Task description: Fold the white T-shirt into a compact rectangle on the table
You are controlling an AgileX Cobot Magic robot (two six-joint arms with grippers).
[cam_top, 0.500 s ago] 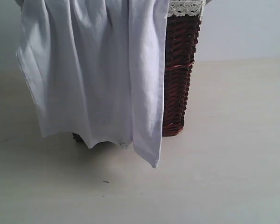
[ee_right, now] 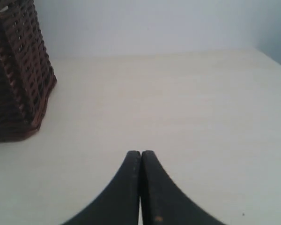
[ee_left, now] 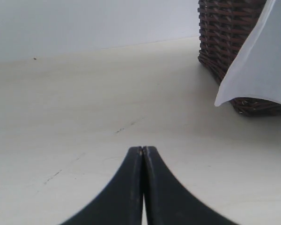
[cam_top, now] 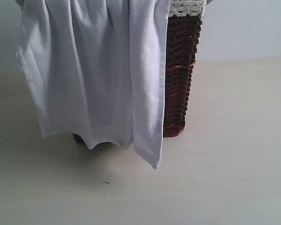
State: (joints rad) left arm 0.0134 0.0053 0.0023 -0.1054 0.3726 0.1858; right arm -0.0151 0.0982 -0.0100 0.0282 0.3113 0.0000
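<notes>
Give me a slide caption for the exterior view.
White T-shirt hangs over a dark wicker basket standing on the table.

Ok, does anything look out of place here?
Yes: the white T-shirt hangs down the side of the wicker basket rather than lying on the table. Its lower edge is uneven, with one strip hanging lower. The left hand and right hand are shut and empty.

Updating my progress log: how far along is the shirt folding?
Done: nothing yet; the white T-shirt hangs unfolded down the wicker basket, not spread on the table. In hand: nothing; the left gripper and right gripper are empty, jaws shut. Left: take the shirt off, lay it flat, fold it.
</notes>
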